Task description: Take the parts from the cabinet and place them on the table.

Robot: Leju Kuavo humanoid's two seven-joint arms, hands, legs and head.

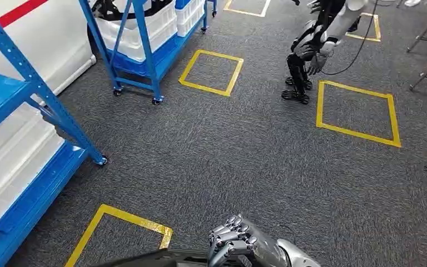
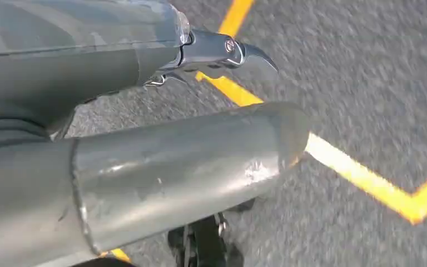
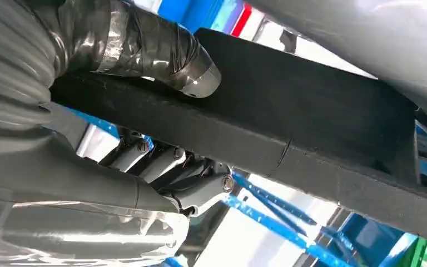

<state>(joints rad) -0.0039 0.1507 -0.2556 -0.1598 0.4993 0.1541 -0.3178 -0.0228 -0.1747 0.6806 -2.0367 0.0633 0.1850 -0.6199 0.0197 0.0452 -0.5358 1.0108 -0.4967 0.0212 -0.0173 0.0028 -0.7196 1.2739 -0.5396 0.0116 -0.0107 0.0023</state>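
One black part (image 3: 289, 133), flat and slab-like, is held by the right hand (image 3: 144, 111): thumb across one face, fingers (image 3: 167, 167) curled beneath. It is carried low above the carpet (image 1: 244, 150), near the blue rack (image 1: 39, 105). Judged stiff, matte, fairly light; edge grip suits. Left hand (image 2: 144, 167): finger state cannot be told.

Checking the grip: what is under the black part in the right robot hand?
The right robot hand's fingers curl beneath the black part, thumb on top. Blue shelving shows beyond; the part hides the rest.
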